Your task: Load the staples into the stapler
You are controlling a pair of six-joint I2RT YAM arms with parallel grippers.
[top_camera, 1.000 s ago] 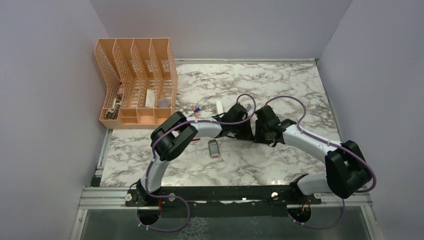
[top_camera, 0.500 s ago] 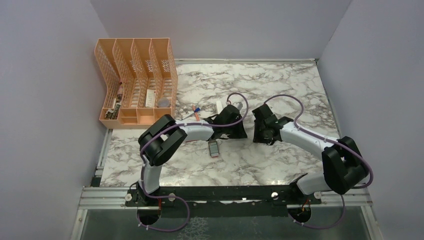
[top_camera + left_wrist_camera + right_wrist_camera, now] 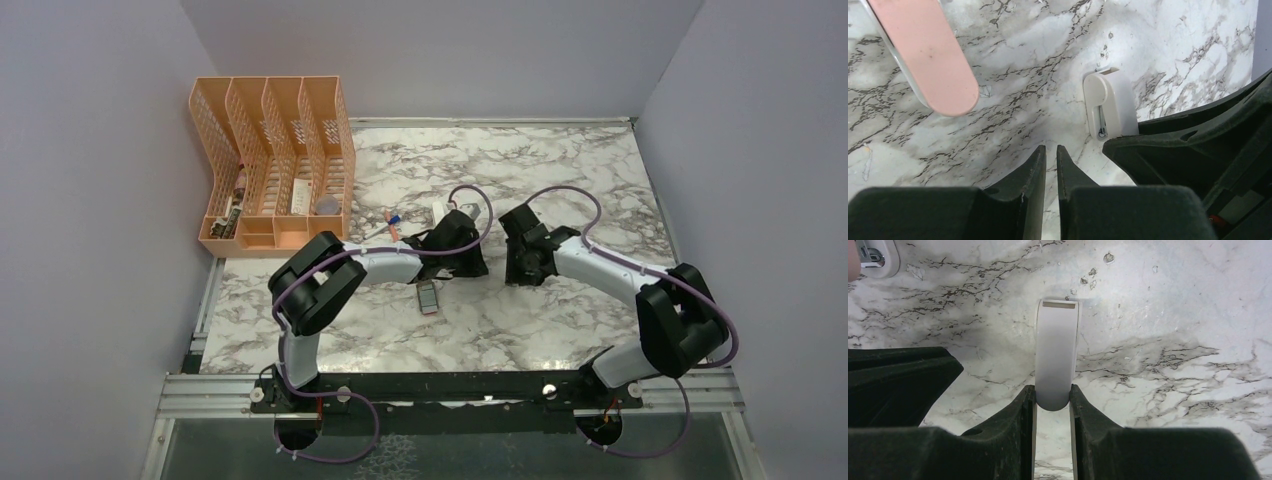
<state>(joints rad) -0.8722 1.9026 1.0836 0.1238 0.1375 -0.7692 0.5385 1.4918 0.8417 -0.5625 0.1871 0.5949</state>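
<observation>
Stapler: a slim white bar lying on the marble surface near its middle. The right pincer pinches it at its rounded near end, and the slotted far end points away. The left pincer hovers close by, narrowed to a slit and holding nothing.

No loose staples can be seen. The red-and-white staple box lies just in front of the left wrist, too small to tell if it is open.

The step in hand looks like steadying the white bar for loading. It would go best if the right grip stays level and firm while the left pincer widens and goes to the box without nudging the bar.

Counted:
- one staple box
- one pink bar
- one orange pen
- one orange file rack
- one second white piece with a silver part; I cannot tell whether it belongs to the white bar
</observation>
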